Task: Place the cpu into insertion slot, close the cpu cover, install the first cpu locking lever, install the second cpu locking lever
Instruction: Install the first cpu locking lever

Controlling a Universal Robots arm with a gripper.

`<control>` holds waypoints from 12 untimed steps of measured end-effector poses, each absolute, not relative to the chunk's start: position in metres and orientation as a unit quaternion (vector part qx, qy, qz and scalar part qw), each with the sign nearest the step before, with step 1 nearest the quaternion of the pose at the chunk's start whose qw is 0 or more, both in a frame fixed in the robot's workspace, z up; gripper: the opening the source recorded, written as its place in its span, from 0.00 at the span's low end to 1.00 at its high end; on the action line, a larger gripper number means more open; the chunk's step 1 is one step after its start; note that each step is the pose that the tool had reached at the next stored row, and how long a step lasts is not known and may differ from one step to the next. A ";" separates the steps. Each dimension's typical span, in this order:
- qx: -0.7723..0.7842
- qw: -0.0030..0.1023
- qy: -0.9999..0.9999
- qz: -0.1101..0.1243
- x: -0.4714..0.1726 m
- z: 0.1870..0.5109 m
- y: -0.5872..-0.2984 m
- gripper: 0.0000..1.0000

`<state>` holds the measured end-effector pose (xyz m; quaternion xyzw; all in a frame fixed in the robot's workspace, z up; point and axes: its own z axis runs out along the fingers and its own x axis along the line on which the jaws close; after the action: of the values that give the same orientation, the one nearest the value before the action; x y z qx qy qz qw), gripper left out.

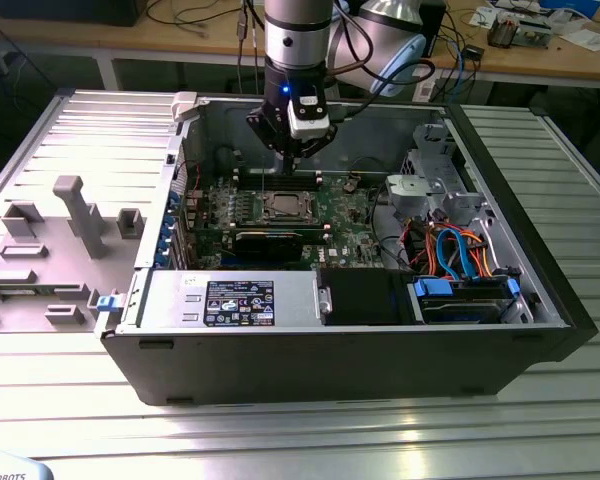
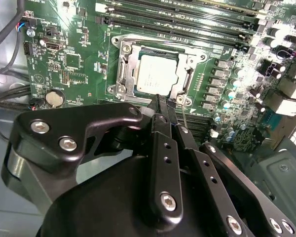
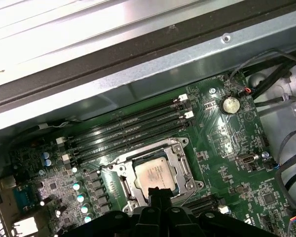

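Observation:
The cpu [image 1: 283, 207] lies in the insertion slot [image 1: 267, 196] on the green board inside the open computer case. Its dull silver top [image 2: 158, 74] [image 3: 155, 173] shows through the cut-out of the cpu cover [image 2: 126, 69] [image 3: 180, 165], which lies flat over it. My gripper [image 1: 292, 155] hangs just above the board at the socket's edge nearest the back wall in the exterior view. In both wrist views the black fingers [image 2: 160, 101] [image 3: 155, 193] are pressed together with nothing between them. A thin metal rod [image 2: 184, 116] stands beside the fingertips.
Long black memory slots [image 3: 133, 128] run beside the socket. A long black expansion card [image 1: 270, 240], a power supply [image 1: 230, 300] and a drive cage with blue and orange cables [image 1: 460, 255] crowd the case. A grey fixture [image 1: 80, 215] stands on the table at the exterior view's left.

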<state>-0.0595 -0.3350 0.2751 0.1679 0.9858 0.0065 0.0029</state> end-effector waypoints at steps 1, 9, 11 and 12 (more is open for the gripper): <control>0.168 0.003 0.986 0.006 -0.059 0.275 -0.335 0.11; 0.168 0.003 0.986 0.006 -0.059 0.275 -0.335 0.11; 0.168 0.003 0.986 0.006 -0.059 0.275 -0.335 0.11; 0.167 0.003 0.986 0.006 -0.059 0.275 -0.335 0.11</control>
<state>-0.0595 -0.3350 0.2751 0.1675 0.9858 0.0065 0.0029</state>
